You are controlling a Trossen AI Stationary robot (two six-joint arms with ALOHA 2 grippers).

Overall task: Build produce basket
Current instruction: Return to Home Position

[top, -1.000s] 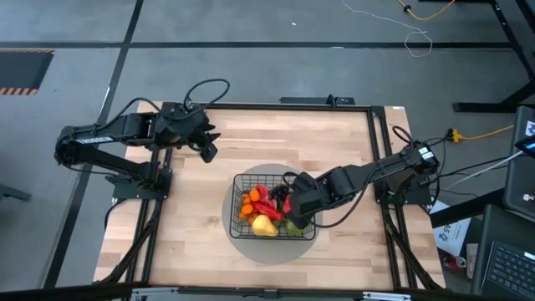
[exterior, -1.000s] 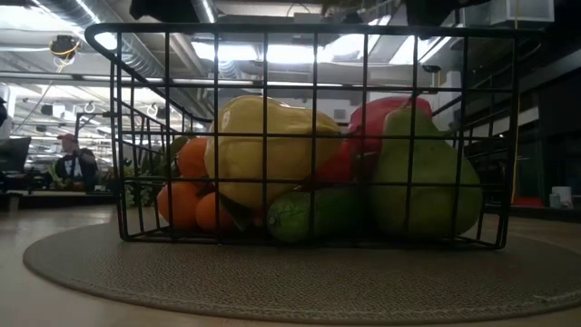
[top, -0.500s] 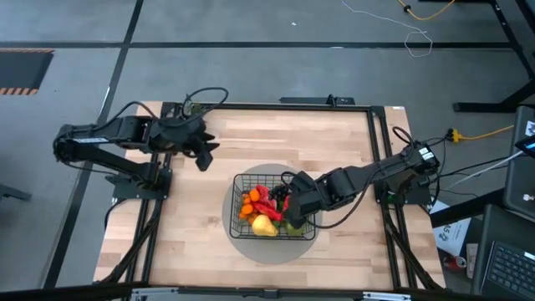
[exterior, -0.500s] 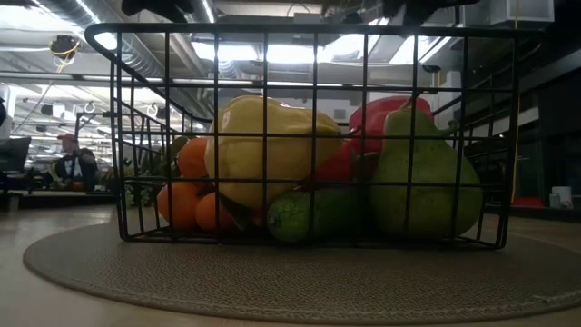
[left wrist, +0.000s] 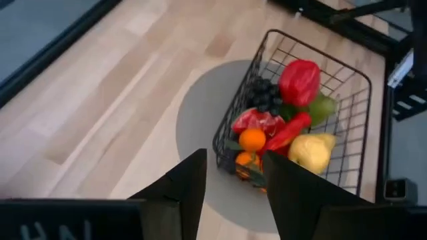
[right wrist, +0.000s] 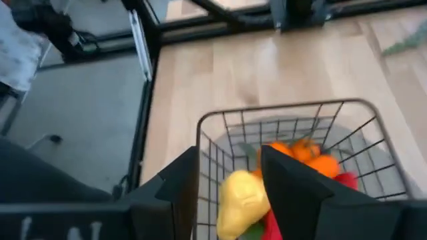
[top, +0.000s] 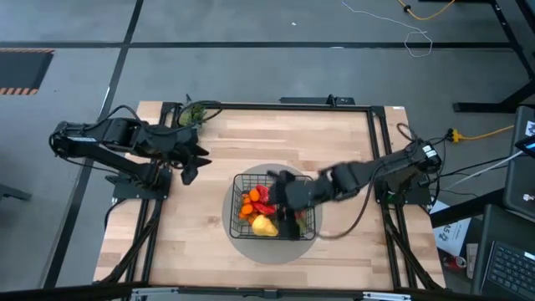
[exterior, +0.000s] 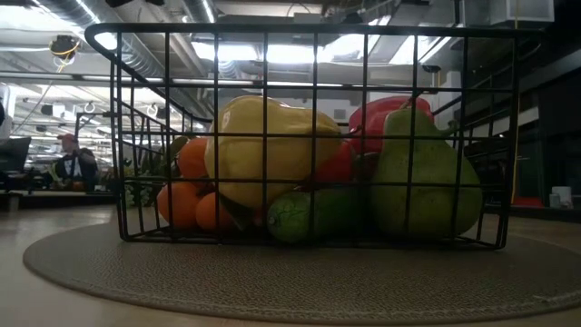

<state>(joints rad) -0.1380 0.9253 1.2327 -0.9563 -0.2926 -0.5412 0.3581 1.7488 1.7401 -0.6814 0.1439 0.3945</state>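
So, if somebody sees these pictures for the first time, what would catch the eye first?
First the black wire basket in the middle of the table, standing on a grey round mat and heaped with bright produce: a yellow fruit, a green pear and a red pepper. The right gripper hangs open above it, and the left gripper waits open near the table's left edge.

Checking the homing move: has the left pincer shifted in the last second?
Yes. In the high view the left pincer has moved mostly down the image, staying about as far from the basket.
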